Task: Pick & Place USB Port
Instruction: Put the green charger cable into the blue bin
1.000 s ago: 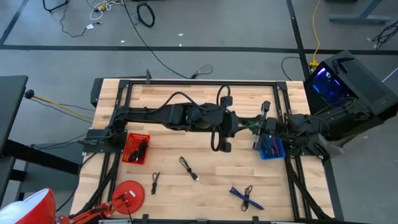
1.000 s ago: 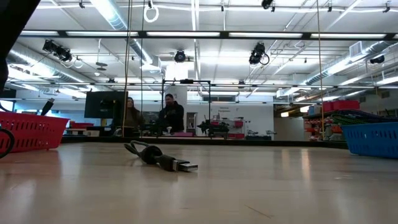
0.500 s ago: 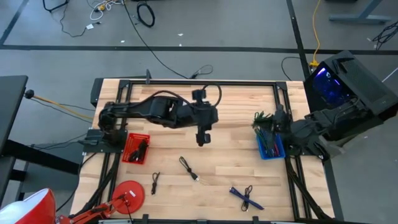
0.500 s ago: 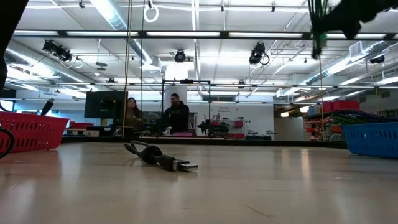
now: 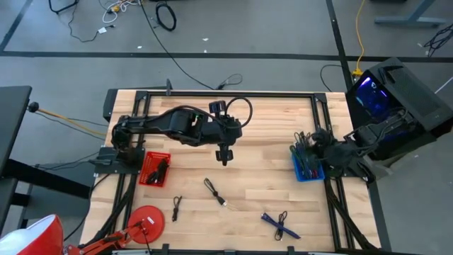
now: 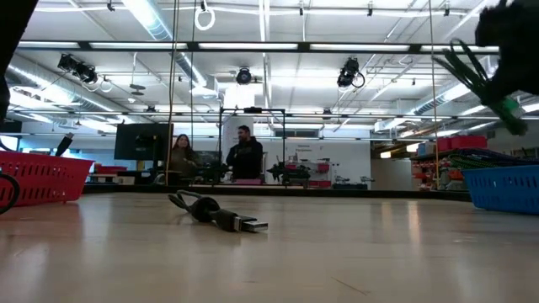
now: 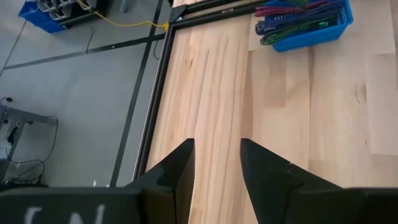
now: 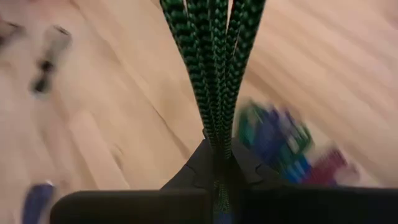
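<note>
Cables (image 5: pixel 216 191) loose between red bin (image 5: pixel 155 168) and blue bin (image 5: pixel 308 167).

Left hand (image 5: pixel 224 157) over table (image 5: pixel 269 184) centre; right hand (image 5: pixel 306 144) above right-side basket (image 5: pixel 308 170), gripping cable (image 8: pixel 214 68).

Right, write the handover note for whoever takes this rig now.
Left gripper: open, empty, hanging over the middle of the wooden table.
Right gripper: shut on a green-and-black braided cable, held over the blue plastic basket at the table's right edge.
Done: blue basket already holds several cables; red plastic basket on the left holds a dark one.
Left: drop the green cable; loose black USB cable, small black cable and blue cable lie near the front edge.
</note>
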